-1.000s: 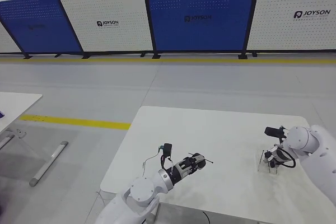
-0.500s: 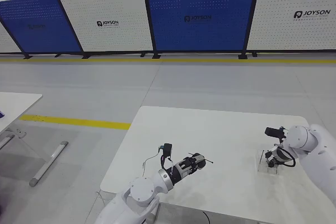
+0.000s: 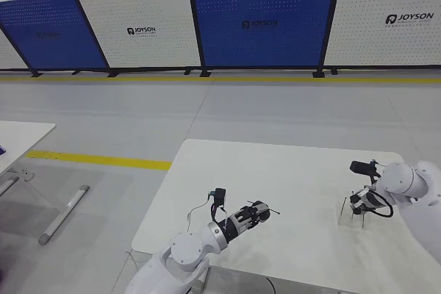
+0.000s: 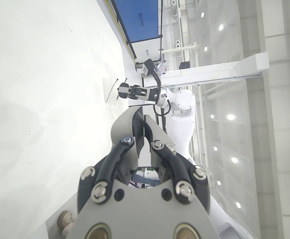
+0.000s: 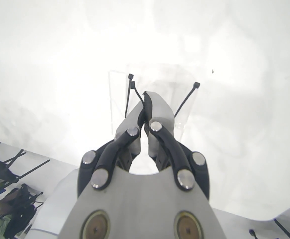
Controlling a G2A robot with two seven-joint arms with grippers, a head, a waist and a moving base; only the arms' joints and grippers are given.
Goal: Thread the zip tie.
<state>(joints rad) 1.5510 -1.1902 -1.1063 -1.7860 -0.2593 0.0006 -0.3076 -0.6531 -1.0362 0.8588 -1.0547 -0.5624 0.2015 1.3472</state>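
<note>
one zip tie (image 5: 137, 91) is the item in hand. it leans in the clear holder (image 5: 115, 100) at the right side of the table (image 3: 279, 169), head uppermost, with its strap pinched between the tips of the right gripper (image 5: 145, 96). two other ties (image 5: 186, 99) stand in the same holder, one just beside the held tie and one well apart at the opposite wall; neither is touched.

progress, by my reading: early. the tie is grasped but not yet drawn clear of the holder. no loop is formed, and the tail has not met the head. drawing it out, presenting it and threading it are all left to do.

right arm: it comes in from the right edge of the table with the wrist bent down. the gripper points leftward and down into the holder, jaws clamped on the strap.

left gripper (image 3: 259, 211): it sits at the near edge toward the middle, well apart from the holder. it is well above the surface and aimed right, toward its partner, with its jaws drawn together. from above, a thin dark sliver shows at its tips; whether that is a further tie i cannot tell.
</note>
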